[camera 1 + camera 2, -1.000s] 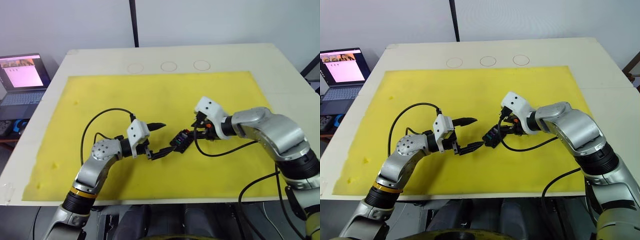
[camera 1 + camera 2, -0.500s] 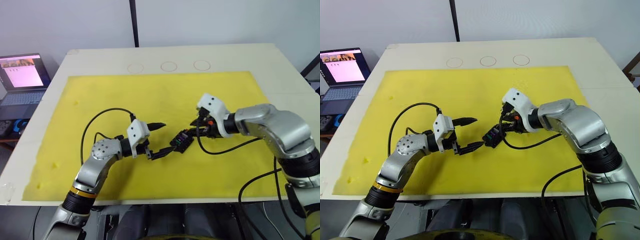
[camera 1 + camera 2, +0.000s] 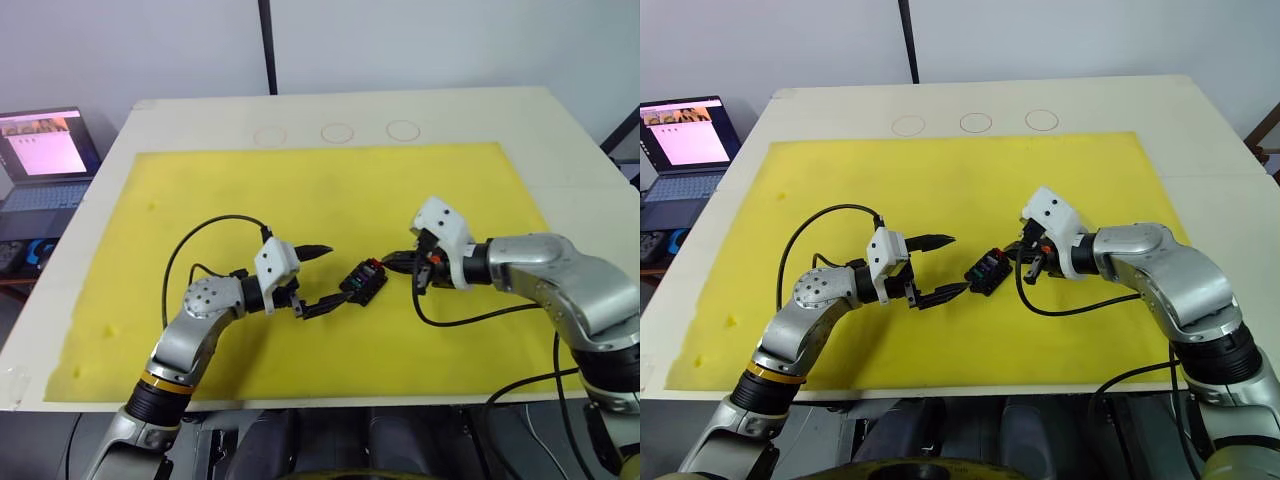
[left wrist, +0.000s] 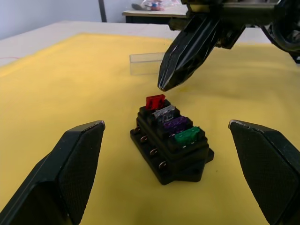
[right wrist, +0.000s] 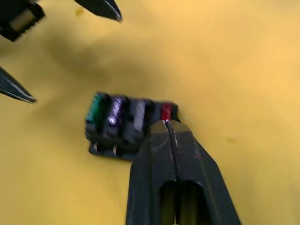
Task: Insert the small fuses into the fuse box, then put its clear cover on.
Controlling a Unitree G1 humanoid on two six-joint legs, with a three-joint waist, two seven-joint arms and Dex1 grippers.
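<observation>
Fuse box (image 4: 171,149) lies slantwise, fuses (image 4: 171,120) up; left gripper (image 3: 316,279) spread, right gripper (image 5: 168,125) pinched together; cover (image 4: 147,63) faint beyond.

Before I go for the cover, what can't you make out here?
- Red fuse: sits higher than the others; whether fully seated is unclear; right end effector hangs just above it.
- Clear cover: far end hidden behind that end effector.
- Fuse box: blurred in right wrist view.
</observation>
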